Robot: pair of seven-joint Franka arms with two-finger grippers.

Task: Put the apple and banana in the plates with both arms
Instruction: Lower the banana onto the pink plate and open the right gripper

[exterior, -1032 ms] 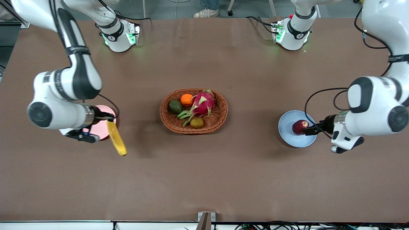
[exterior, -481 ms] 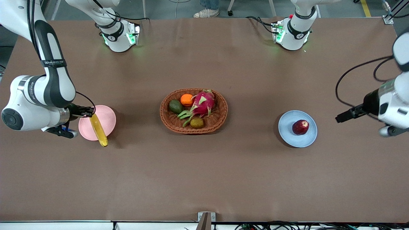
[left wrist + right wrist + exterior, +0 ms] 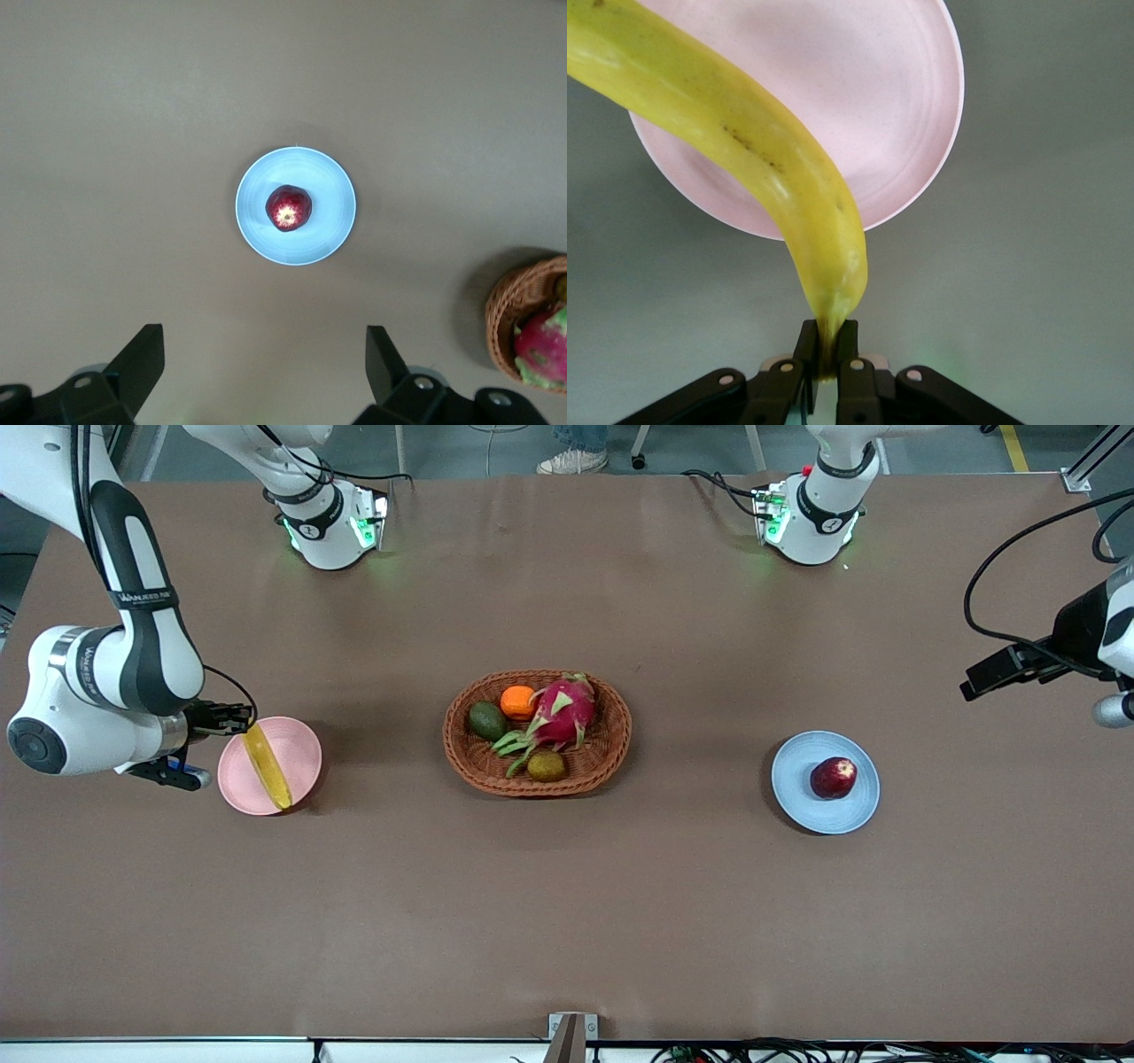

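Pinching the banana (image 3: pixel 267 765) by its tip, the right gripper (image 3: pixel 232 716) holds it across the pink plate (image 3: pixel 303 749), apparently touching. The apple (image 3: pixel 833 777) sits on the blue plate (image 3: pixel 796 779), toward the left arm's end from the basket (image 3: pixel 611 740). The left gripper (image 3: pixel 986 676) hangs high nearby, fingers spread wide, empty.

We see a wide desk (image 3: pixel 567 921) covered in matte brown, evenly lit, with soft shadows beside whatever stands on it. Past its top edge lies a grey floor (image 3: pixel 691 447), where a pair of pale sneakers (image 3: pixel 571 460) and the slanted legs of a stand (image 3: pixel 753 444) show, and a yellow line (image 3: pixel 1014 447) is painted toward the left arm's end. Along the edge nearest the front camera we find a white strip, a small metal bracket (image 3: pixel 571 1036) and a tangle of cables (image 3: pixel 842 1052).
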